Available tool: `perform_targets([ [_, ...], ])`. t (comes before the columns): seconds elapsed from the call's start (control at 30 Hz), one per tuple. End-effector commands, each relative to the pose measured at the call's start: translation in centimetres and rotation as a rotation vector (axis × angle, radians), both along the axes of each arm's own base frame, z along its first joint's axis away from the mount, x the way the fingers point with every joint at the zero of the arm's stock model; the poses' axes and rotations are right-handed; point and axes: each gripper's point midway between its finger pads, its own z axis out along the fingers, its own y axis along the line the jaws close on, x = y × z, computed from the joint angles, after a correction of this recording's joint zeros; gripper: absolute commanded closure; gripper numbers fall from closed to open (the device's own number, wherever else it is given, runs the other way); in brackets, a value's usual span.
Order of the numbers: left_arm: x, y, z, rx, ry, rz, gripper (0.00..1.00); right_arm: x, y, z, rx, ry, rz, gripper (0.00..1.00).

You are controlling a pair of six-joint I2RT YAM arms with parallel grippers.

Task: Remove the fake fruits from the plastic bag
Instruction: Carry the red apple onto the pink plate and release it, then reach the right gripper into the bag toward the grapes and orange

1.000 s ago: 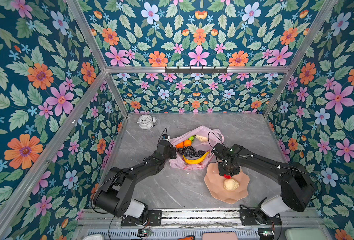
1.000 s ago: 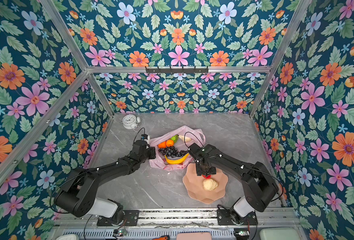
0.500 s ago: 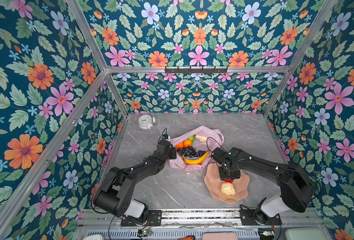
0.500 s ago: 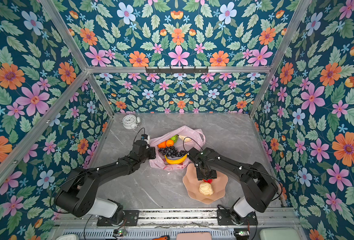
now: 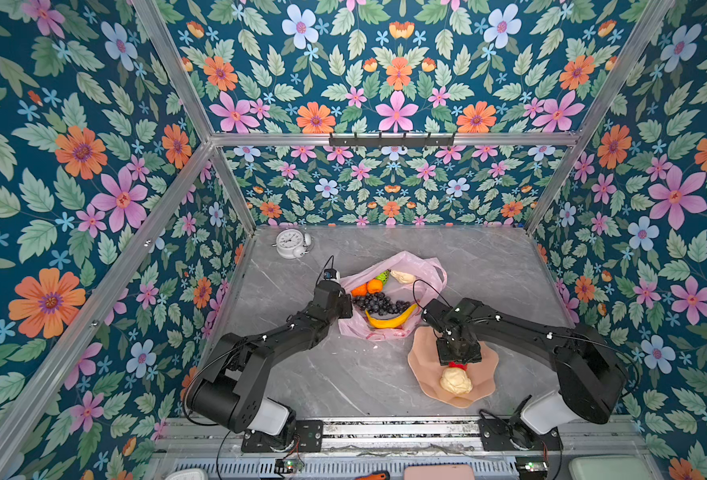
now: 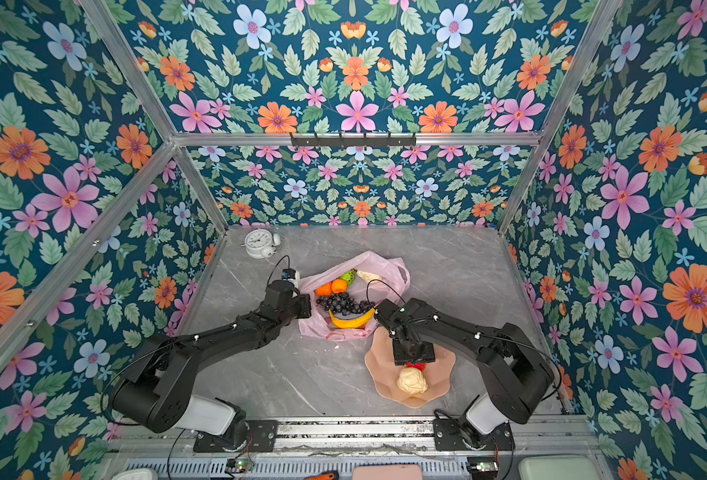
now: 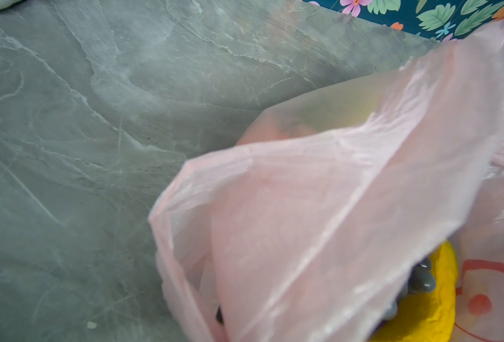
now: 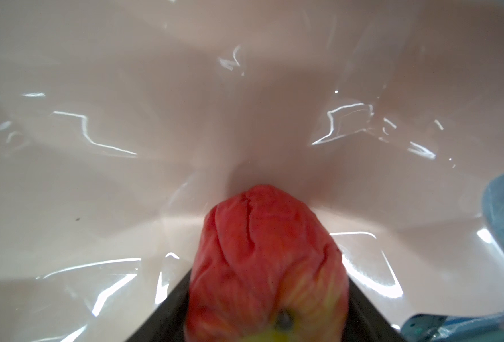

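Observation:
The pink plastic bag [image 5: 422,266] lies open mid-table, holding dark grapes [image 5: 379,303], a yellow banana [image 5: 389,321], two oranges [image 5: 366,287], a green fruit [image 5: 383,276] and a cream piece [image 5: 402,276]. My left gripper [image 5: 345,305] is shut on the bag's left rim; the left wrist view shows the film [image 7: 304,207] drawn up taut, the fingers hidden behind it. My right gripper [image 5: 455,361] points down into the peach-pink bowl [image 5: 484,382], opening around the red apple [image 8: 268,251], whose end sits against the bowl's floor. Another cream piece [image 5: 455,380] lies in the bowl, just in front of the apple.
A white alarm clock [image 5: 293,244] stands at the back left corner. Floral walls close in the left, back and right sides. The bowl sits just in front of the bag's right edge, near the table's front rail [image 5: 385,428].
My right gripper carried the apple toward the front and lower into the bowl. The cream piece in the bowl shifted slightly frontward. The left arm held still.

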Motion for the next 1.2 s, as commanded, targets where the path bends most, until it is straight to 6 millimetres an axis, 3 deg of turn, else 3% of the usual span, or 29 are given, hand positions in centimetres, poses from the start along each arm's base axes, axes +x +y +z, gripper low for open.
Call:
perform_targets([
  [0.0, 0.3, -0.1, 0.3, -0.001, -0.012, -0.002, 1.0, -0.1, -0.2, 0.0, -0.011, 0.004, -0.018, 0.29],
  [0.4, 0.3, -0.1, 0.3, 0.002, -0.012, -0.002, 1.0, 0.2, -0.6, 1.4, -0.02, -0.033, -0.024, 0.25],
  [0.5, 0.2, 0.0, 0.4, 0.001, -0.013, -0.001, 1.0, 0.7, -0.8, 2.4, -0.034, -0.059, -0.022, 0.25],
  [0.63, 0.2, -0.1, 0.4, -0.001, -0.013, -0.005, 1.0, 2.6, -0.5, 5.3, -0.022, -0.16, -0.001, 0.25],
  [0.77, 0.2, -0.2, 0.5, -0.004, -0.015, -0.008, 1.0, 5.5, 1.7, 8.4, 0.068, -0.292, 0.032, 0.25],
  [0.93, 0.0, -0.3, 0.9, -0.01, -0.026, -0.014, 1.0, 10.0, 6.5, 11.3, 0.22, -0.454, 0.14, 0.27],
  [1.17, 0.2, -0.6, 1.9, -0.02, -0.05, -0.023, 1.0, 15.0, 11.1, 12.6, 0.243, -0.579, 0.407, 0.28],
])
